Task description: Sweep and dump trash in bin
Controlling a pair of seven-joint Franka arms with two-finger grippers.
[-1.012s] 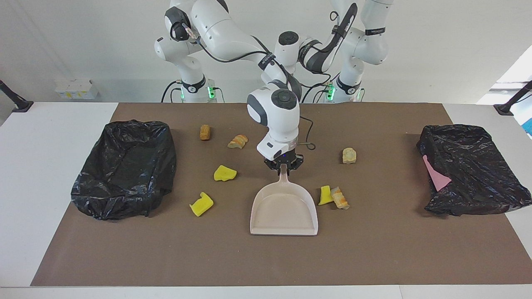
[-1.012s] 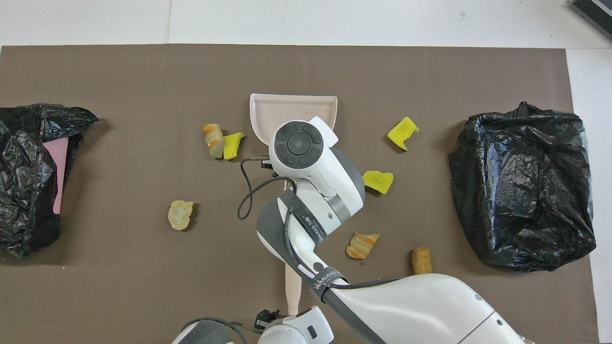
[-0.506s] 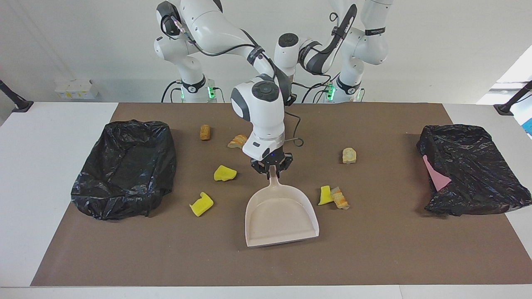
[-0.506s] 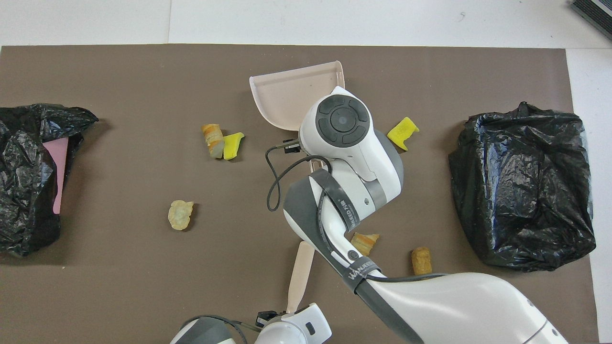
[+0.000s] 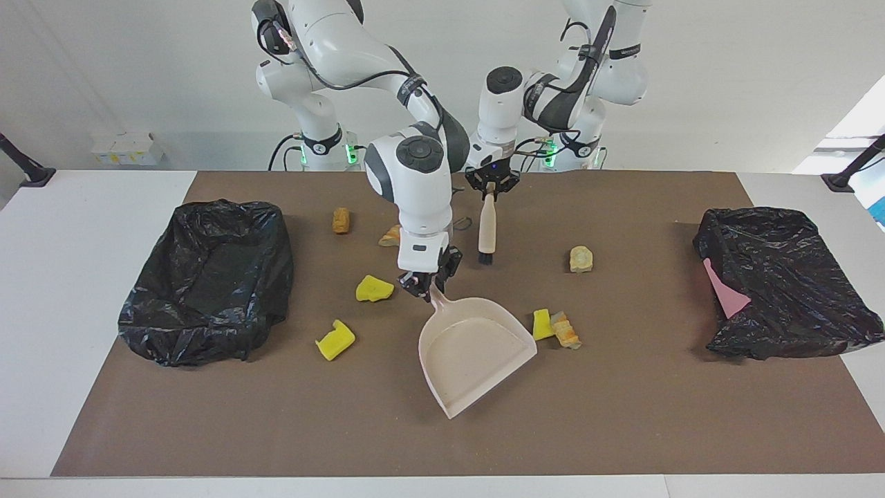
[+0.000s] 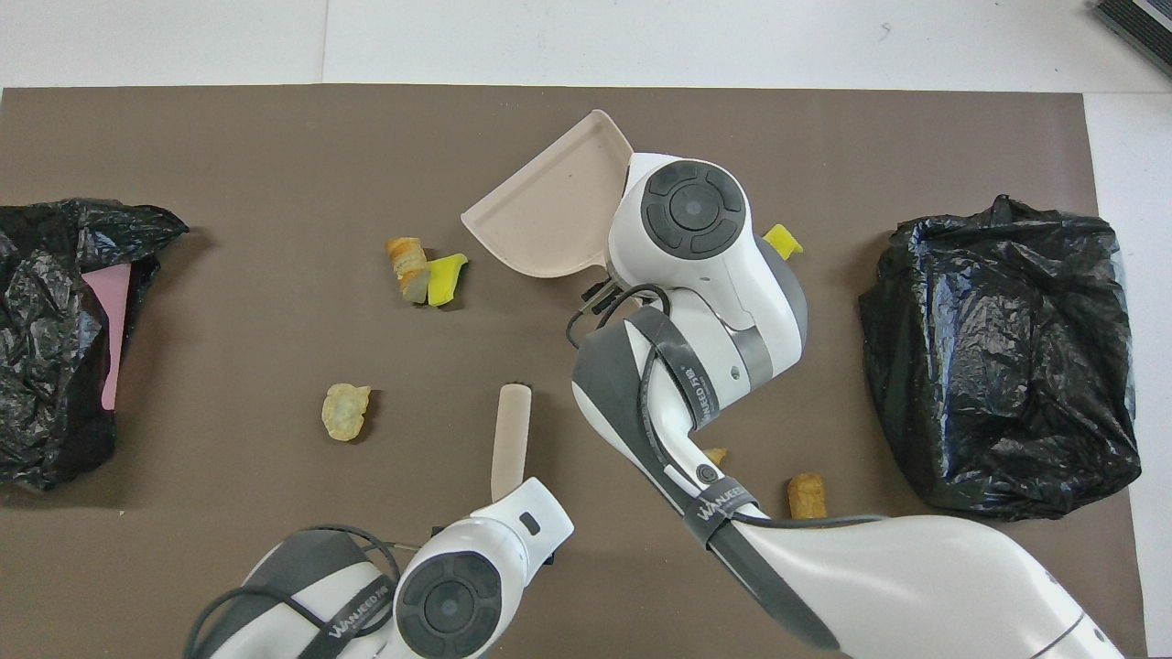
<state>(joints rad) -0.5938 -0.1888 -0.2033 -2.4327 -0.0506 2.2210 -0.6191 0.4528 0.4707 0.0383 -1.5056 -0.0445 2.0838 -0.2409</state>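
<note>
Pale pink plastic marks the dustpan (image 5: 477, 356), which has been swung round within the last second so that its mouth now faces the lower centre of the facing view, with its handle clamped in the right claw (image 5: 425, 285). The brush (image 5: 487, 232) has been lifted into view at upper centre, hanging bristles-down from the left claw (image 5: 490, 187), which is closed on its handle. The trash (image 5: 556, 328) is scattered across the tabletop (image 5: 622, 415) mid-frame, unswept; sweeping is judged ready to begin.
</note>
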